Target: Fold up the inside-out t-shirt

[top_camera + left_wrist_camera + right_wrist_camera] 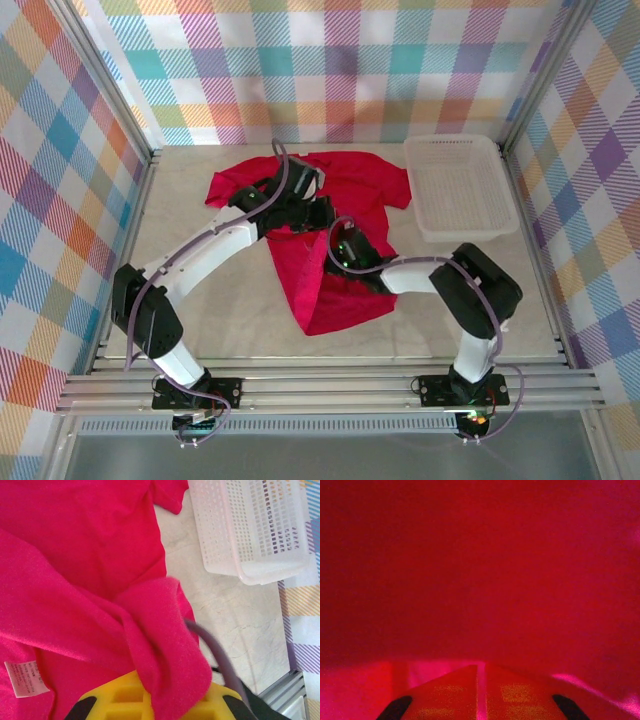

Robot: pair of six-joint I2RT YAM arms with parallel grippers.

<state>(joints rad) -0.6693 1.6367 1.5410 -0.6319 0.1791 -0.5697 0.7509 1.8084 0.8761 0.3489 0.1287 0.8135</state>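
Step in hand, as judged: spreading the cloth before the first fold. The left claw (308, 205), left of the basket (460, 185), is clamped on a raised ridge of the t-shirt (340, 295). The t-shirt lies rumpled on the desk (230, 320), left of the basket, plain crimson, white label (22, 678) showing. The right claw (347, 252), nearer the basket, has its fingers together amid cloth; a pinch cannot be confirmed. Next move probably calls for drawing the cloth flat, evenly.
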